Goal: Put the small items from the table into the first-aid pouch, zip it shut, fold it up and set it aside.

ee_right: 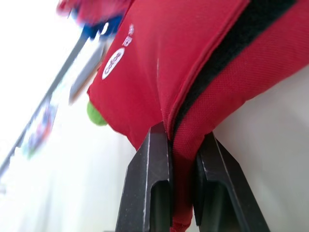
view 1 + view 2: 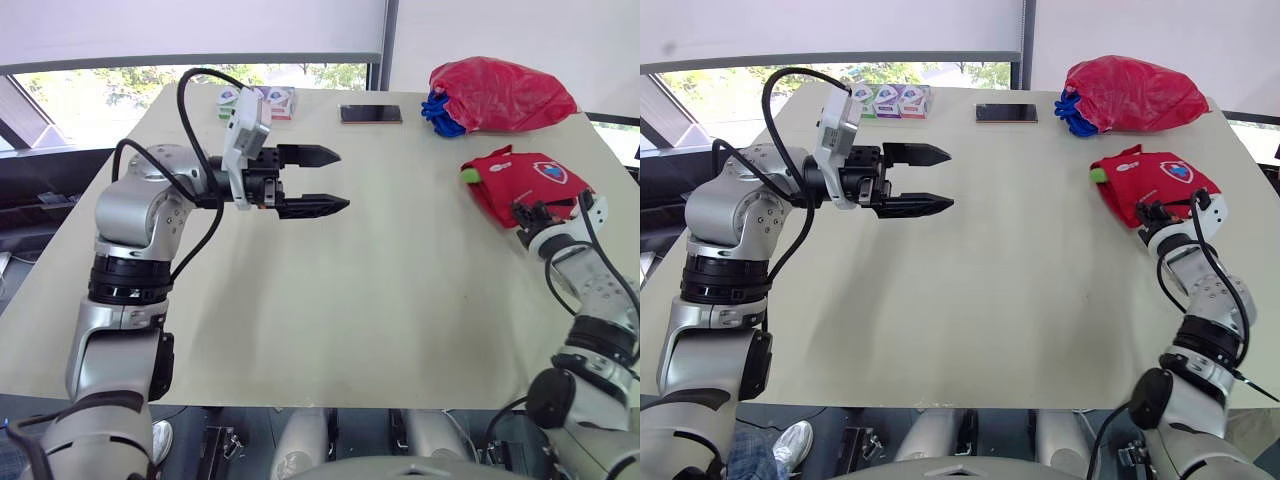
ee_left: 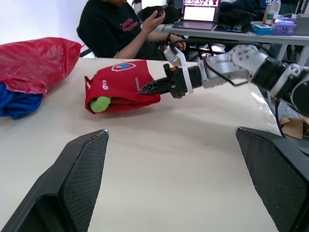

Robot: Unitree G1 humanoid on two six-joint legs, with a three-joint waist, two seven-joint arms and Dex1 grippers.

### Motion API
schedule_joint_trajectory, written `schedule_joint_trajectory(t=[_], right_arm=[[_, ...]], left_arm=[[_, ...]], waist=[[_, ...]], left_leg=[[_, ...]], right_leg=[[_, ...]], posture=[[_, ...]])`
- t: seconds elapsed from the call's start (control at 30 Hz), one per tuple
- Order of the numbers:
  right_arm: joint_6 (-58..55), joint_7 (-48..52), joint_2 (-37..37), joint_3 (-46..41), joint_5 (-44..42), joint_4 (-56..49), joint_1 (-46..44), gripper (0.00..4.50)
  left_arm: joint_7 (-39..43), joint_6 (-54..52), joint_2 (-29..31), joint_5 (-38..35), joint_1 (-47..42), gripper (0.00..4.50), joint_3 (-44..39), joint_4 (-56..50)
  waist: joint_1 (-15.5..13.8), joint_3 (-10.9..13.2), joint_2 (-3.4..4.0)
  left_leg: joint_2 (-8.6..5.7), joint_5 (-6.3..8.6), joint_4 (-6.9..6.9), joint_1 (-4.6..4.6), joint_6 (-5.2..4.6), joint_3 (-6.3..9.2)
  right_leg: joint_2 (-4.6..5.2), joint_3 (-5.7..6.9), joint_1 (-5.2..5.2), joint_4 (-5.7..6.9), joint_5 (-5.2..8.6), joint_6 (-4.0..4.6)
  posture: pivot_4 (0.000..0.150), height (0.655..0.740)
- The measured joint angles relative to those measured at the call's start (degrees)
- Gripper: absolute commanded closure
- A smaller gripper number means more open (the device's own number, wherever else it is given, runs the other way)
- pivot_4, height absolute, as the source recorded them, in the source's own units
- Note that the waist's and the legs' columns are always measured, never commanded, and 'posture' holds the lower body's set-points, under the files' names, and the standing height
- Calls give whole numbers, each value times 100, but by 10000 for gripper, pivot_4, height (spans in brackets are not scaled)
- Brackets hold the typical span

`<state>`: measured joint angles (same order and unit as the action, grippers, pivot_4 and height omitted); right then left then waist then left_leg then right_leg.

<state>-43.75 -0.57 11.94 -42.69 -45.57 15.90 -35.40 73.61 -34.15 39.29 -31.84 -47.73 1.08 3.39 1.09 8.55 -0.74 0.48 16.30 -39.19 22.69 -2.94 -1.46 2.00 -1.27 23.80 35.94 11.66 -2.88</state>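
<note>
Two black fingers of the left gripper point(image 2: 342, 180) stand spread wide in the head views, held above the table point(image 2: 380, 300) left of its centre and pointing toward the robot's right. The first-aid pouch point(image 2: 525, 185) lies on the right side of the table, near its right edge. It is red fabric, slightly rumpled, with a blue-and-white emblem on top. A green item point(image 2: 468, 175) pokes out of the end that faces the table's middle. The right gripper point(image 2: 528, 213) sits at the pouch's near corner, touching it. Beyond the pouch, at the far right corner, lies a red plastic bag point(image 2: 500, 92) with a blue bundle point(image 2: 440, 112) just beside it. A phone point(image 2: 370, 114) lies flat near the far edge, and small boxes point(image 2: 255, 102) stand at the far left.

From the left wrist, that arm's own fingers point(image 3: 72, 183) rise far apart. Between them, well across the table, the pouch shows its red top panel, and the green item bulges from the open end. The right gripper's tips are on the opposite end. A person point(image 3: 120, 29) in a dark shirt sits behind the table, with a laptop point(image 3: 198, 12) on a desk further back.

From the right wrist, that gripper's fingers point(image 1: 149, 183) are pressed together on a fold of the pouch's red edge, pinching it. A black zip band point(image 1: 231, 48) runs along the fabric above the pinch. A white round logo point(image 1: 113, 63) sits on the panel, and the green item shows at the far end.
</note>
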Motion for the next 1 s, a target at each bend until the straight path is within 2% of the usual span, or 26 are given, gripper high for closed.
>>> schedule_joint_trajectory(t=[0.1,0.23,0.3,0.37,0.4,0.43,0.47,0.53,0.57,0.6,0.7,0.77,0.8,0.83,0.87,0.93,1.0], right_arm=[[591,-827,-643,-93,-7,-195,-214,44813],[694,-1343,-1018,-30,-22,-452,-205,44813],[571,-1387,-1025,202,-25,-712,-44,35040],[360,-1375,-977,443,-23,-889,163,30472],[212,-1386,-918,536,-39,-987,294,25150],[39,-1400,-840,606,-84,-1121,444,21781],[-210,-1410,-708,674,-165,-1316,619,17860],[-837,-1336,-292,855,-379,-1874,1099,6239],[-960,-1311,-183,887,-418,-1997,1200,4345],[-1234,-1199,36,980,-494,-2283,1432,582],[-1672,-729,588,1245,-718,-2876,2019,582],[-1559,424,1426,1608,-710,-3529,2793,582],[-1487,758,1606,1628,-704,-3702,2947,582],[-890,1918,2241,1818,-479,-4154,3532,582],[-853,2002,2264,1820,-462,-4186,3561,582],[98,3251,2691,1943,10,-4455,4221,582],[513,3720,2773,1941,202,-4457,4484,582]], left_arm=[[5,70,-35,61,-5,0,6,117],[7,164,-65,132,-11,0,8,241],[18,225,-64,144,-10,0,7,252],[24,250,-66,162,-9,0,7,253],[27,256,-68,169,-8,0,8,253],[31,267,-54,184,3,0,2,252],[34,295,-58,191,20,0,0,252],[27,336,-52,206,115,0,-27,247],[24,339,-48,209,141,0,-33,248],[4,353,-54,220,200,0,-39,236],[-34,429,-37,252,418,0,-58,210],[-188,562,-33,297,834,0,-110,117],[-240,579,-13,321,1000,0,-137,123],[-415,669,-52,360,1339,0,-178,47],[-421,671,-47,363,1371,0,-184,48],[-629,772,-31,412,1789,0,-303,-58],[-735,814,-20,438,2057,0,-381,-117]], waist=[[18,0,1],[22,0,3],[15,0,2],[11,0,3],[5,0,3],[-3,1,4],[-19,1,5],[-29,0,6],[-28,0,6],[-21,0,6],[-12,-1,6],[-17,-3,20],[3,0,12],[-11,1,10],[-7,1,2],[-25,0,-13],[-35,-2,-13]], left_leg=[[2,-1,8,1,2,1],[2,-1,11,5,3,-1],[0,-1,10,6,2,-1],[0,0,10,6,0,-2],[-1,0,10,6,0,-2],[0,1,10,6,-1,0],[0,1,11,6,-2,1],[0,6,11,7,-10,1],[0,10,10,8,-18,1],[0,12,9,7,-20,-2],[1,14,9,1,-23,-2],[2,15,11,0,-25,-7],[6,15,11,-5,-25,-8],[8,15,8,-6,-25,-6],[11,15,7,-11,-25,-6],[14,15,1,-10,-25,-4],[13,15,0,-21,-25,-6]], right_leg=[[0,1,7,2,0,1],[3,1,10,1,0,1],[5,1,9,-1,0,1],[5,1,9,-2,0,1],[5,1,9,-1,0,1],[5,3,9,-1,0,2],[5,4,9,0,0,2],[6,4,8,-2,1,2],[6,4,9,-3,1,2],[6,1,8,-3,1,2],[4,-1,6,-2,1,1],[3,-6,6,-7,3,-1],[-2,-8,1,-7,3,-1],[-4,-5,-3,-14,4,-3],[-6,-5,-7,-13,4,-3],[-6,-1,-8,-13,10,-12],[-2,-2,-20,-12,15,-13]], posture=[[1500,7400],[1500,7400],[1500,7400],[1500,7400],[1500,7400],[1500,7400],[1500,7400],[1500,7400],[1500,7400],[1500,7400],[1500,7400],[1500,7400],[1500,7400],[1500,7400],[1500,7400],[1500,7400],[1500,7400]])
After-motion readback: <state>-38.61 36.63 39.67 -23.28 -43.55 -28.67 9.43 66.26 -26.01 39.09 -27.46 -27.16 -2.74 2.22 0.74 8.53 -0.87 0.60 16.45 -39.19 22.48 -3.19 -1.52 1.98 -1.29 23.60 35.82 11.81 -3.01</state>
